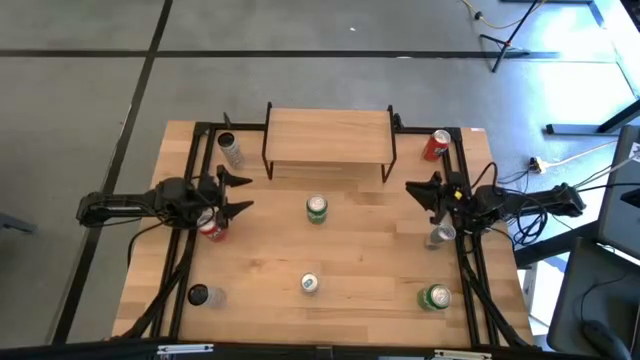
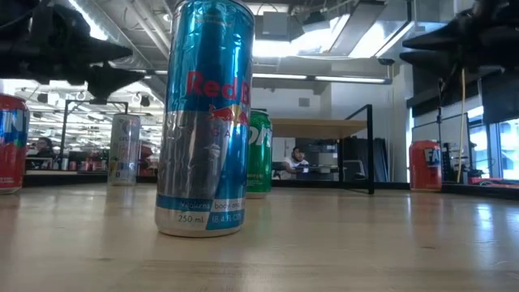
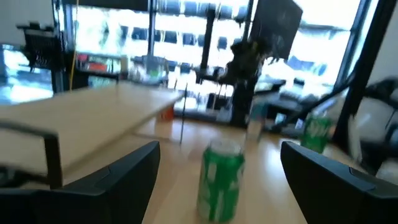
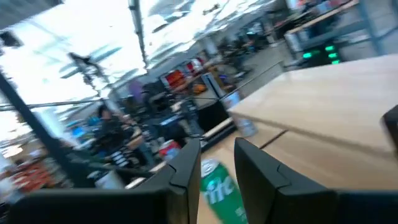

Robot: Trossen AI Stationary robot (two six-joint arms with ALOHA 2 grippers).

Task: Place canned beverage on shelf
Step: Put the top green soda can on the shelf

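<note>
The shelf [image 1: 329,137] sits at the table's [image 1: 260,250] far edge, its top bare. Just in front of it stands a green can [image 1: 316,208]. Left of that can hovers the left gripper [image 1: 241,193], jaws spread wide; right of it the right gripper [image 1: 411,190], fingers nearly together, empty.

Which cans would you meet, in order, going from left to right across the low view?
Red can at the left edge → silver can → tall blue Red Bull can → green can → red can on the right.
</note>
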